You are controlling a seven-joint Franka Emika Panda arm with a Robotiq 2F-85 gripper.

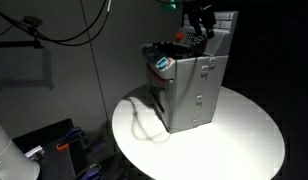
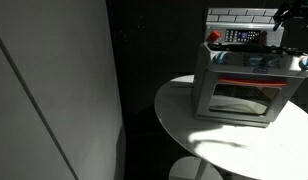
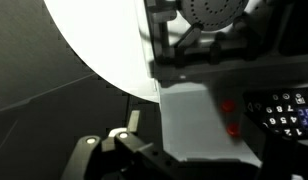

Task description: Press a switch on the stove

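Observation:
The stove (image 1: 189, 85) is a small grey box standing on a round white table (image 1: 244, 140). In both exterior views it shows its oven door (image 2: 239, 98) and white tiled back panel (image 2: 239, 16). My gripper (image 1: 200, 28) hangs just above the stove's top near the back panel, and it also shows at the top right of an exterior view (image 2: 294, 14). In the wrist view, dark parts of the gripper (image 3: 159, 152) sit low in the frame over the grey stove top, close to two red buttons (image 3: 230, 116) and a dark keypad (image 3: 286, 108). The jaws are open.
The table edge (image 3: 104, 70) drops off to dark floor. Black cables (image 1: 64, 35) hang at the back. A dark stand top with an orange item (image 1: 54, 145) is beside the table. A pale wall panel (image 2: 54, 90) fills one side.

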